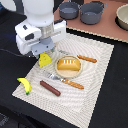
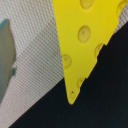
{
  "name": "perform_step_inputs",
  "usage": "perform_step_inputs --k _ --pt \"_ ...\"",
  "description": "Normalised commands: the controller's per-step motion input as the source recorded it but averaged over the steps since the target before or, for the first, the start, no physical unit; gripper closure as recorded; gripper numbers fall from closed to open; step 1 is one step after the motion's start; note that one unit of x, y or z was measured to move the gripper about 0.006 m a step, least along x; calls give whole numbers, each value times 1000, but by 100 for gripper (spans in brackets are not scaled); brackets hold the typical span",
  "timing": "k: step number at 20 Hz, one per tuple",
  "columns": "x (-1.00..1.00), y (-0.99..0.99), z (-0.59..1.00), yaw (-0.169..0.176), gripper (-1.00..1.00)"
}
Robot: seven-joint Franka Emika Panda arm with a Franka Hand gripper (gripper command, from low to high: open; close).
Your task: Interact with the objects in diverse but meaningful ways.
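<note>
Four toy foods lie on the surface [image 1: 102, 75], on a pale placemat [image 1: 95, 90], and the arm's jaws [image 1: 44, 51] hang right over one of them, the yellow cheese wedge [image 1: 45, 60]. The jaws are spread, though the exterior view hides the fingertips behind the white wrist housing, and the wrist view shows only one grey finger [image 2: 6, 55] at the frame's edge, off to the side of the cheese wedge [image 2: 87, 35] with mat between them.

Judged from this, the step in hand is a release of the wedge. To do it well, the jaws should open clear of the wedge before moving away, since a brush near the point would likely push the wedge sideways. The wedge lies half over the mat's edge onto the dark surface [image 2: 90, 107], so the retreat should avoid snagging the mat's edge.

Beyond the jaws, toward the exterior view's right, sits the orange-brown bun [image 1: 68, 65] on a plate, with a knife [image 1: 87, 58] past it and a fork [image 1: 67, 81] in front. The reddish-brown sausage [image 1: 50, 88] and the banana [image 1: 24, 85] lie nearer the camera, well apart from the jaws, so none crowds the retreat.
</note>
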Motion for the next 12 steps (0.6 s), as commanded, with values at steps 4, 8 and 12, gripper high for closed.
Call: perform_step_inputs --k 4,8,12 --pt "-255 -691 731 22 -100" --pt "-243 -909 519 0 -100" --pt "-119 -981 301 1 -100"
